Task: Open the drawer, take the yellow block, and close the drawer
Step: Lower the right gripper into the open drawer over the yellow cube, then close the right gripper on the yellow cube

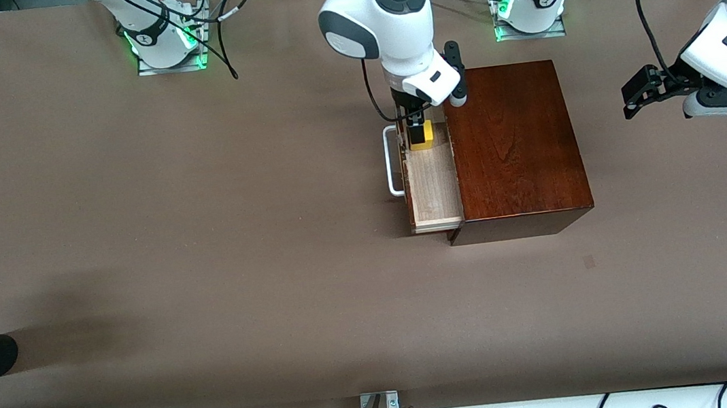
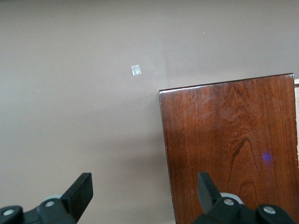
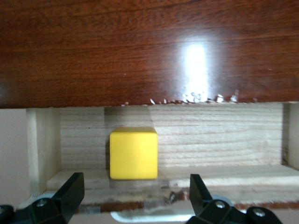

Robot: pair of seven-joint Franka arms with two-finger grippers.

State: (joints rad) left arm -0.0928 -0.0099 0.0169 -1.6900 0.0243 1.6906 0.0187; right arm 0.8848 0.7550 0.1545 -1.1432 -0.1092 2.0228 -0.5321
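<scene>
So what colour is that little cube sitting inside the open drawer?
Bright yellow. The cube lies in the pale wood drawer; it shows best in the right wrist view.

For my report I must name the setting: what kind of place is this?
Probably a robotics lab bench: two arms are bolted on a brown table, cables run along its edge, and the only props are a wooden box and a yellow block in its open drawer.
</scene>
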